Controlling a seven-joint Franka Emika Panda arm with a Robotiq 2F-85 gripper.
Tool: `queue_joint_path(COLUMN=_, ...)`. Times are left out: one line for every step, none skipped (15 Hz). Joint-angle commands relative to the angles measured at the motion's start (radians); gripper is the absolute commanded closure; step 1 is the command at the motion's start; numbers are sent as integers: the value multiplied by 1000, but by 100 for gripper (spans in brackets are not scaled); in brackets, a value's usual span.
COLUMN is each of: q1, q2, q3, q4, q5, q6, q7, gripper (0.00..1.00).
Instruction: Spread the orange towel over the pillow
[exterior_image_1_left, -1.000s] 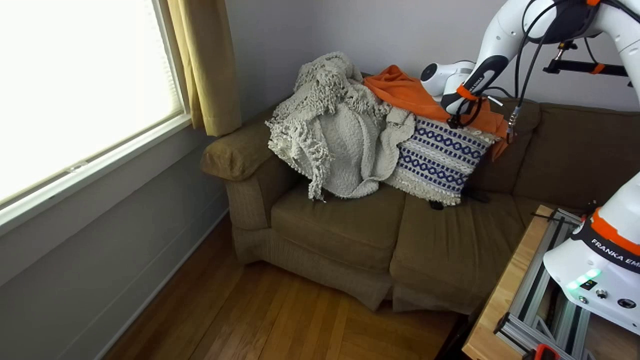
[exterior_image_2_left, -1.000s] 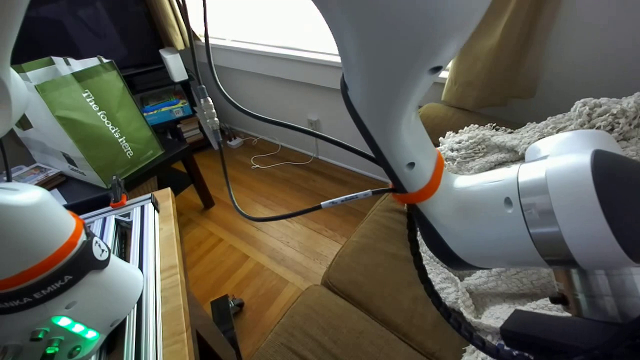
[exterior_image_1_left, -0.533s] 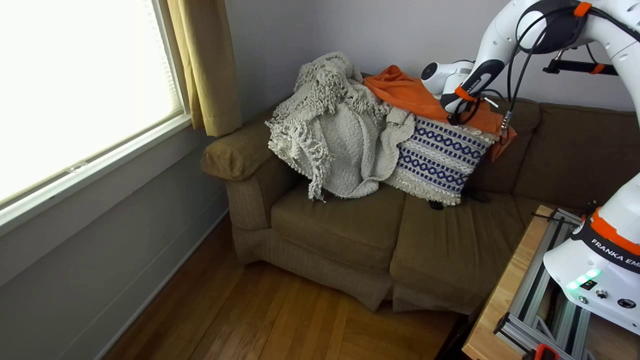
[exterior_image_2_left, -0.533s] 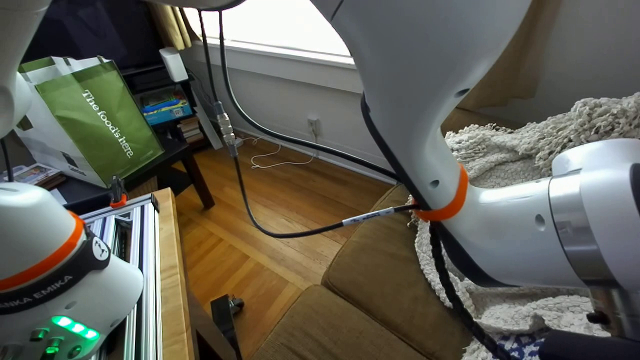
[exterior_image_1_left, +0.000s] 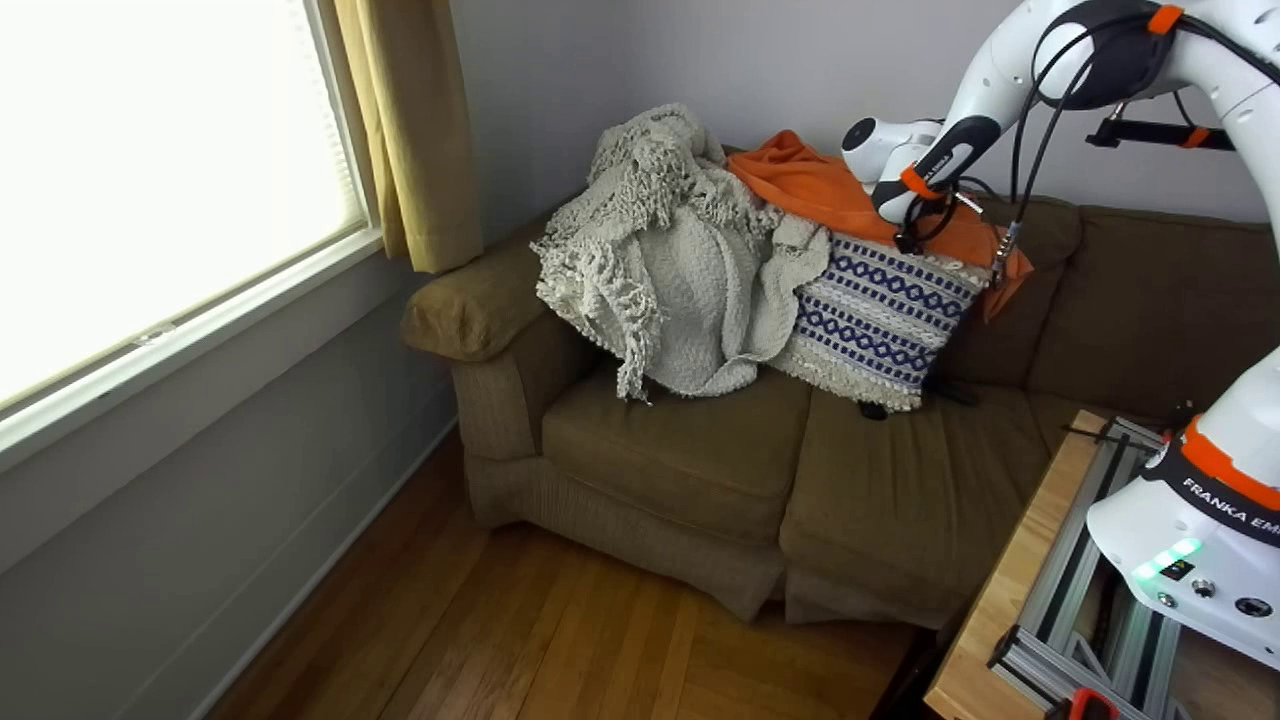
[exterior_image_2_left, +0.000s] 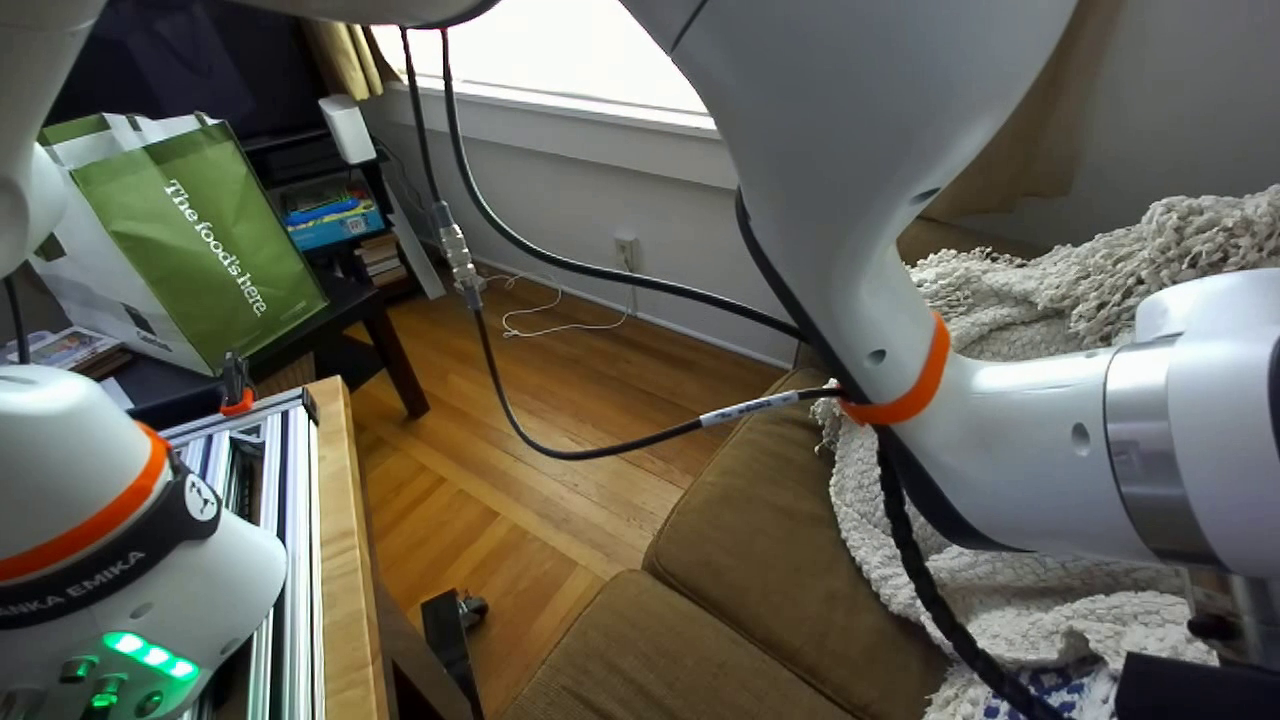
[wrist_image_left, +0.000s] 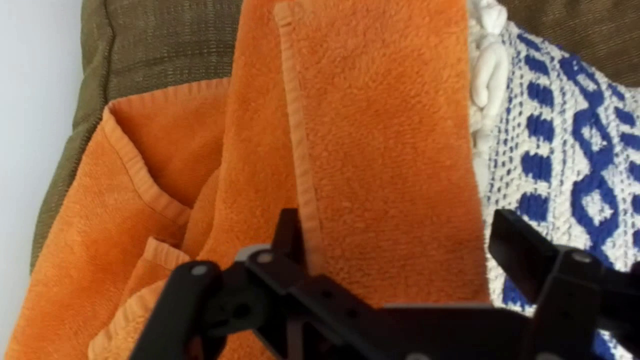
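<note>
Along the top of the pillow (exterior_image_1_left: 880, 320) lies the orange towel (exterior_image_1_left: 815, 192), folded; my jaws stand wide apart above it, empty. I judge this the grasping step: next, pinch the front fold (wrist_image_left: 395, 165), draw it down.

Upper left in an exterior view, the window (exterior_image_1_left: 160, 170) blazed white, a tan curtain (exterior_image_1_left: 415, 140) hung just beside it, the brown couch (exterior_image_1_left: 660, 450) held the middle, and wooden floor (exterior_image_1_left: 580, 640) shone bottom centre
</note>
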Motion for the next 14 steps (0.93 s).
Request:
queue_joint_path(q1=-23, q2=-16, q3=37, q4=0, q5=69, q6=-50, q7=-155, gripper=3)
queue_joint_path(q1=-23, q2=-24, q3=39, q4=-3, q5=82, q6=-62, q7=-189, gripper=2)
queue_joint_path(q1=-23, q2=-36, q3=42, q4=-8, q5=95, q6=-73, q7=-216, gripper=1)
queue_joint_path(q1=-23, q2=-45, q3=45, q4=-11, q5=108, q6=-86, q7=-245, gripper=1)
queue_joint_path(q1=-19, q2=-56, q3=44, q4=-15, q5=118, q6=-105, q7=-265, gripper=0)
queue_joint_path(q1=-18, q2=-62, q3=47, q4=-13, q5=131, q6=-126, q7=-289, gripper=0)
queue_joint_path(q1=-12, q2=-69, q3=43, q4=-15, q5=136, q6=-149, q7=-299, gripper=2)
queue_joint_path(q1=-10, q2=-74, q3=45, q4=-12, q5=143, q6=-175, q7=-315, gripper=10)
queue_joint_path(q1=-8, q2=-76, q3=47, q4=-10, q5=146, q6=-193, q7=-326, gripper=13)
queue_joint_path(q1=-6, q2=-76, q3=48, q4=-8, q5=147, q6=-213, q7=-334, gripper=25)
queue_joint_path(q1=-6, q2=-77, q3=52, q4=-6, q5=150, q6=-230, q7=-346, gripper=34)
queue_joint_path(q1=-5, q2=-75, q3=54, q4=-5, q5=150, q6=-242, q7=-351, gripper=42)
queue_joint_path(q1=-5, q2=-72, q3=58, q4=-3, q5=153, q6=-258, q7=-358, gripper=47)
queue_joint_path(q1=-5, q2=-66, q3=61, q4=0, q5=155, q6=-265, q7=-354, gripper=55)
